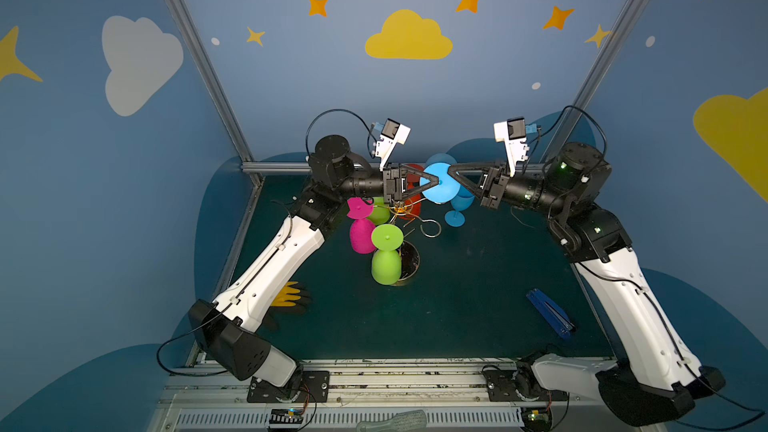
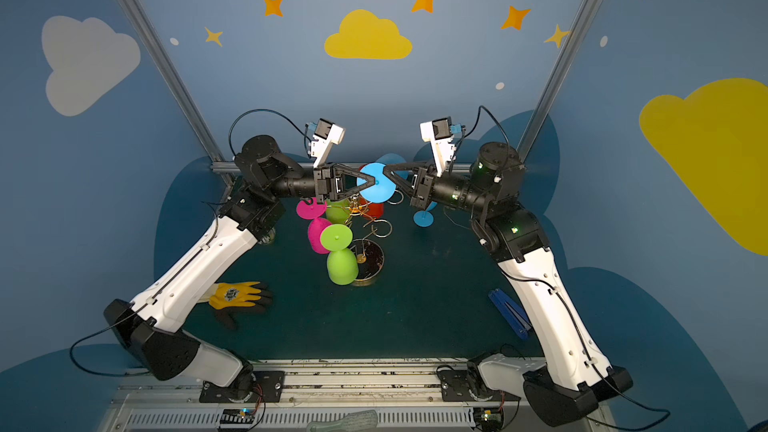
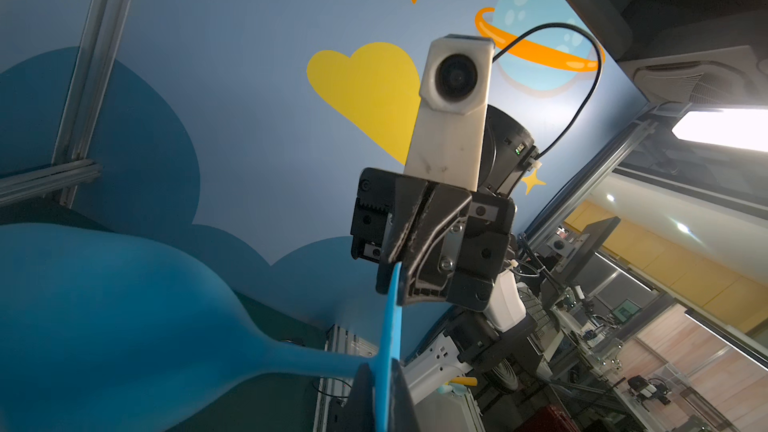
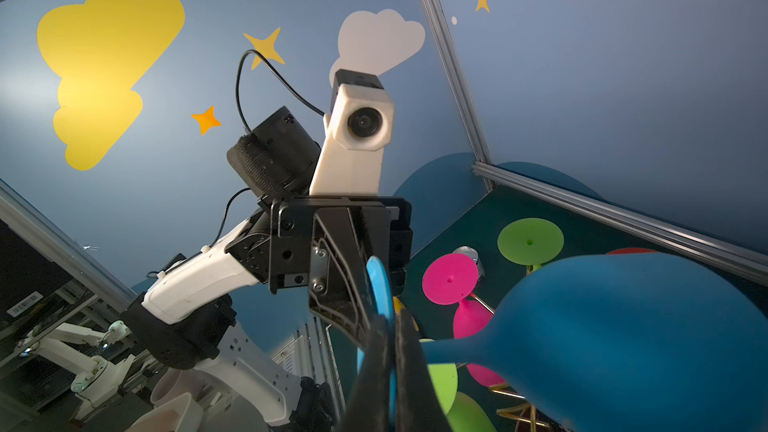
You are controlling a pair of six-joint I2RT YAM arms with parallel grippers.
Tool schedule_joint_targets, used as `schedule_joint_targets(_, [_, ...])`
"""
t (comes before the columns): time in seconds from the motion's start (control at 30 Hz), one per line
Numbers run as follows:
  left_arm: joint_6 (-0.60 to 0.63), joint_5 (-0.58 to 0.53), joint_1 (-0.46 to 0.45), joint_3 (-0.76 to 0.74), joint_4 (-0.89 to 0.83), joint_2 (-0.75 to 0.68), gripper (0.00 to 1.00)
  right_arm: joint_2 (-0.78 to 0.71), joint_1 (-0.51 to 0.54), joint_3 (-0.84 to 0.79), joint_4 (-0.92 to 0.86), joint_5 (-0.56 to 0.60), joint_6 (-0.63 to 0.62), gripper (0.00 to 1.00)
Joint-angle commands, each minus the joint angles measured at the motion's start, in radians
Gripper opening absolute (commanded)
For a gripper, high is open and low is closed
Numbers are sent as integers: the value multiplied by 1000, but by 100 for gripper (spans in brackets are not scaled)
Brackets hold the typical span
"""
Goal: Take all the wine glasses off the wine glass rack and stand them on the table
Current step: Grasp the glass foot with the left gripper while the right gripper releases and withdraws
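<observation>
A blue wine glass is held up in the air by its round foot (image 1: 432,193) (image 2: 380,193), with its bowl (image 3: 104,317) (image 4: 623,334) out to the side. My left gripper (image 1: 435,182) (image 3: 384,401) is shut on one edge of the foot. From the opposite side, my right gripper (image 1: 452,172) (image 4: 392,376) is shut on the other edge. The wine glass rack (image 1: 409,261) (image 2: 368,261), a gold wire stand on a round dark base, stands just below and in front. One of its loops (image 1: 430,228) hangs empty.
Pink (image 1: 362,234), green (image 1: 386,263) and red (image 1: 413,184) glasses hang upside down on the rack. Another blue glass (image 1: 456,211) stands on the table under my right gripper. A yellow and black glove (image 2: 237,295) lies front left, a blue tool (image 1: 548,313) front right.
</observation>
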Motion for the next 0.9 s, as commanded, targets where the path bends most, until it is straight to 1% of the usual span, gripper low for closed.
schedule_joint_targets(0.0, [-40, 4, -13, -1, 78, -11, 4, -12, 11, -5, -4, 13, -21, 0])
schedule_joint_targets(0.07, [-69, -18, -11, -12, 113, -21, 3, -19, 10, -3, -16, 23, -33, 1])
schedule_joint_targets(0.1, [-81, -24, -12, -15, 127, -24, 3, -23, 10, -4, -19, 27, -36, 6])
schedule_joint_targets(0.13, [-94, -29, -11, -17, 139, -26, 3, -26, 8, -4, -24, 27, -40, 15])
schedule_joint_targets(0.17, [-103, -38, -11, -18, 140, -29, 3, -32, 6, -4, -31, 34, -46, 26])
schedule_joint_targets(0.23, [-110, -64, -8, -12, 117, -33, 3, -48, -2, -8, -56, 66, -70, 44])
schedule_joint_targets(0.27, [-114, -83, -4, -9, 97, -35, 3, -62, -9, -17, -68, 88, -86, 50])
schedule_joint_targets(0.4, [-159, -143, 26, -18, 51, -49, 3, -139, -45, -109, -65, 204, -154, 66])
schedule_joint_targets(0.5, [-240, -159, 53, -41, 80, -52, 3, -200, -72, -204, -20, 266, -217, 73])
schedule_joint_targets(0.6, [-356, -149, 71, -61, 164, -39, 3, -242, -82, -314, 79, 310, -293, 79])
schedule_joint_targets(0.67, [-411, -137, 77, -62, 211, -30, 3, -260, -82, -410, 204, 298, -354, 84])
schedule_joint_targets(0.7, [-420, -135, 79, -59, 214, -28, 3, -263, -82, -438, 252, 291, -379, 86])
schedule_joint_targets(0.87, [-403, -150, 81, -51, 165, -46, 3, -226, -81, -499, 387, 201, -510, 92])
